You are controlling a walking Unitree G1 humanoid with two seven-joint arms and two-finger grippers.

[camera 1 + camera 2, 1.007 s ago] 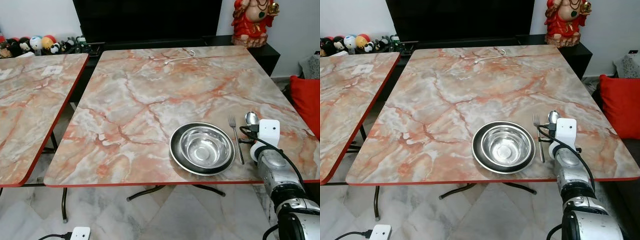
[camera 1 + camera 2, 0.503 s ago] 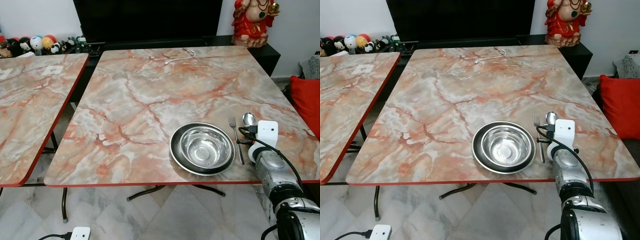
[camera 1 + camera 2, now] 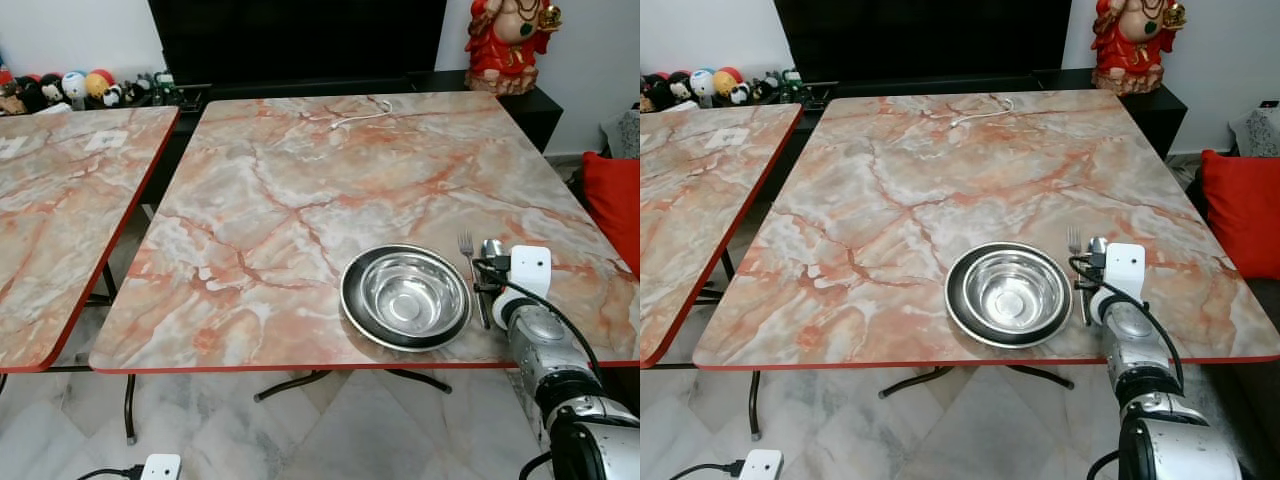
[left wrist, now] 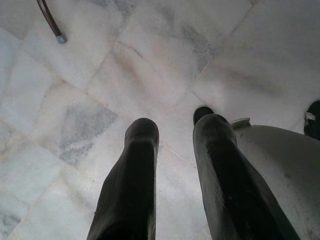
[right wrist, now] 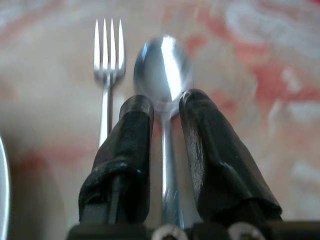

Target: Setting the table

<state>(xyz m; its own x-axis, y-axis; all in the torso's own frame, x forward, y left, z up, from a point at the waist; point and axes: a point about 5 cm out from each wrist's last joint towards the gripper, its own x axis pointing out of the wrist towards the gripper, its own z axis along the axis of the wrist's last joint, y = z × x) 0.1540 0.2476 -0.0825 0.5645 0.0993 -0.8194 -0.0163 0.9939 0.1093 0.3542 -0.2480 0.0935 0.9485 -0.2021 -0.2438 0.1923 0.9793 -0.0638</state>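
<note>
A steel bowl (image 3: 405, 297) sits in a dark-rimmed plate (image 3: 349, 300) near the front edge of the marble table (image 3: 300, 180). Just right of the plate lies a fork (image 3: 469, 265), and a spoon (image 3: 491, 247) lies beside it, parallel to it. My right gripper (image 5: 165, 100) is low over the table, shut on the spoon handle (image 5: 168, 150), with one finger on each side. The spoon's bowl (image 5: 163, 67) sticks out beyond the fingertips, next to the fork's tines (image 5: 108, 50). My left gripper (image 4: 175, 122) hangs idle over the floor, fingers apart.
A second marble table (image 3: 60, 200) stands to the left across a narrow gap. A white cable (image 3: 355, 117) lies at the far side of the main table. A red cushion (image 3: 612, 200) and a red statue (image 3: 505, 40) are to the right. A white camera housing sits on my left gripper.
My right gripper has drawn left and back toward the table's front edge. The spoon has come with it and now lies closer to the fork.
</note>
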